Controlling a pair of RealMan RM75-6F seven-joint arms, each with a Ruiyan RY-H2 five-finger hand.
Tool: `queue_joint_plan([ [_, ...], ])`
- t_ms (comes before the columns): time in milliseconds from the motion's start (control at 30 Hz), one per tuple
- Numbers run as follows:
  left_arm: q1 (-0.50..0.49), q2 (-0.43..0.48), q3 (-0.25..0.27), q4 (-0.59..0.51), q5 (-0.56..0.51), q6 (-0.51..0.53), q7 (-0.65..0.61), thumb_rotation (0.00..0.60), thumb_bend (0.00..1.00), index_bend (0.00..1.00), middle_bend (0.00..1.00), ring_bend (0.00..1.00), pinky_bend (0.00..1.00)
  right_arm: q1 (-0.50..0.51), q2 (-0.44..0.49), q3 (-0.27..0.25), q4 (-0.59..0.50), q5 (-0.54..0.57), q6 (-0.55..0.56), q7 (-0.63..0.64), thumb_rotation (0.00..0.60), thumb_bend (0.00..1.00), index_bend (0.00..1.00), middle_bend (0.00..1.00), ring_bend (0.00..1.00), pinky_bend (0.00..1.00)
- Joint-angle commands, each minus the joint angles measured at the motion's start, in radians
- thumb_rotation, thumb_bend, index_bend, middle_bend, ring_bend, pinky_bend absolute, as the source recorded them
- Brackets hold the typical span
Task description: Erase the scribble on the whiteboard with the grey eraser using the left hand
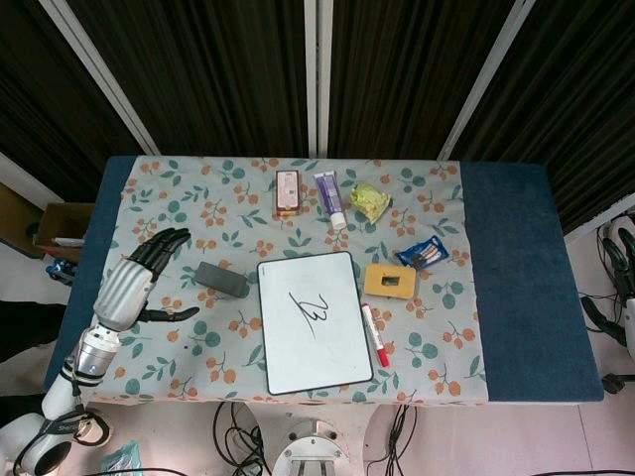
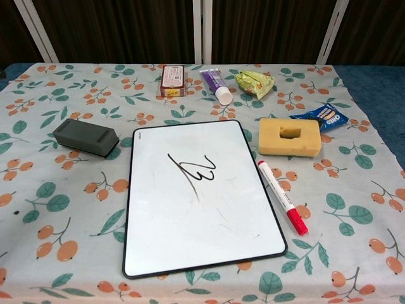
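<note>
The left hand, fingers spread and empty, could knock the grey eraser toward the whiteboard.

The robot's left hand is held well above the table at the left side with its dark fingers spread apart, holding nothing, thumb sticking out sideways.

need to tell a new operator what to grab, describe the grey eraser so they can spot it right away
Start at the whiteboard in the middle of the floral tablecloth and look just off its upper left corner. The grey eraser lies there, apart from the board, with the left robot hand open further left. It is the only dark grey rectangular block; the other block, the sponge, is yellow.
</note>
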State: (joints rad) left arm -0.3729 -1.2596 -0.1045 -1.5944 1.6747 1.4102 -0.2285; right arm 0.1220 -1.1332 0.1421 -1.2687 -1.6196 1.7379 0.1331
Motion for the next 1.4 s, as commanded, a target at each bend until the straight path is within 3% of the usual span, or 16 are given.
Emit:
queue_joint_plan([
  [33,-0.002,0.000,0.003,0.003,0.000,-0.002,0.001,0.466,0.07,0.07,0.08,0.08,0.19,0.000,-0.002,0.001,0.002,0.002,0.000,0.003,0.600,0.11,0.00,0.00,0.65,0.75],
  [600,-0.051,-0.007,0.031,0.018,-0.001,-0.077,0.055,0.466,0.09,0.08,0.08,0.08,0.19,-0.002,0.003,0.004,0.004,0.005,0.003,0.012,0.600,0.11,0.00,0.00,0.65,0.75],
  [733,-0.094,-0.023,0.034,0.037,-0.009,-0.156,0.133,0.484,0.09,0.08,0.08,0.08,0.19,-0.001,0.004,0.004,0.005,0.007,-0.001,0.015,0.600,0.11,0.00,0.00,0.65,0.75],
  [833,-0.146,-0.054,0.025,0.081,-0.032,-0.243,0.175,0.571,0.09,0.08,0.08,0.08,0.19,-0.001,0.005,0.004,0.006,0.007,-0.002,0.015,0.600,0.11,0.00,0.00,0.65,0.75],
  [900,-0.186,-0.085,0.021,0.138,-0.046,-0.308,0.208,0.599,0.10,0.08,0.08,0.08,0.19,-0.002,0.006,0.005,0.005,0.006,0.002,0.017,0.600,0.11,0.00,0.00,0.65,0.75],
  [1100,-0.284,-0.174,0.033,0.283,-0.055,-0.455,0.294,0.600,0.13,0.09,0.09,0.08,0.19,-0.010,0.016,0.008,-0.002,0.014,0.009,0.016,0.600,0.11,0.00,0.00,0.65,0.75],
  [1400,-0.338,-0.225,0.038,0.341,-0.123,-0.557,0.344,0.600,0.22,0.20,0.17,0.11,0.19,-0.021,0.020,0.007,-0.002,0.027,0.007,0.029,0.600,0.11,0.00,0.00,0.65,0.75],
])
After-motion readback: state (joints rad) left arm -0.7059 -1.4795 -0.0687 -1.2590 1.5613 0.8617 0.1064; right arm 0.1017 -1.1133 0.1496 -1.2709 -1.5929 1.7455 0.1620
